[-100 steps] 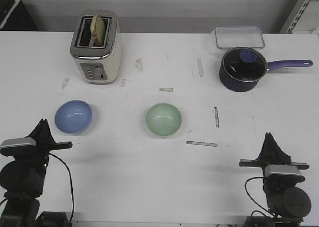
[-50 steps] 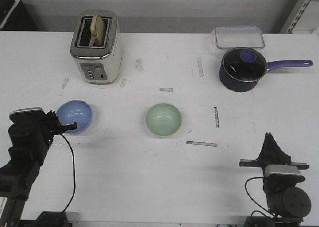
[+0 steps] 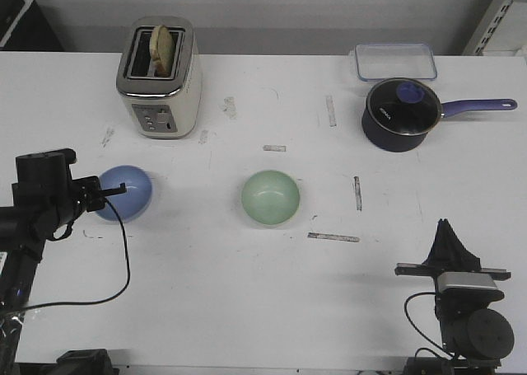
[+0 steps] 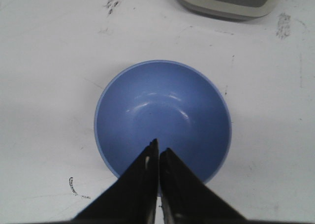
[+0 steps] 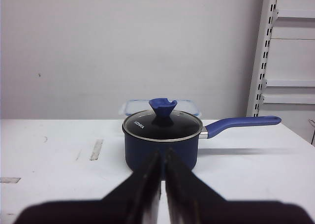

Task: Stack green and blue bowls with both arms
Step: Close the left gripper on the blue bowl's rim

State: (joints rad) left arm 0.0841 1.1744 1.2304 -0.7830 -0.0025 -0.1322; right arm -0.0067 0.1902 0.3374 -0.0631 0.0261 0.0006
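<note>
three cameras: one high front overview, two wrist close-ups

front looks down across the counter [image 3: 247, 309]; left wrist peers down, close above the blue bowl [image 4: 162, 118] it shares with front; right wrist faces level toward the saucepan [image 5: 161, 143] beyond its end effector [image 5: 162, 157].

The blue bowl [image 3: 125, 192] sits upright on the white worktop [image 3: 247, 292], toward the robot's left side, in front of the toaster [image 3: 159, 77]. It is small, round and glossy, a light periwinkle inside and out, and holds nothing; the left wrist view shows soft highlights on its smooth inner wall [image 4: 162, 116]. The green bowl [image 3: 270, 197] is the same size and shape, pale mint, also upright and holding nothing, resting near the middle of the worktop. The 2 bowls lie well apart, side by side in roughly the same row, not stacked.
</note>
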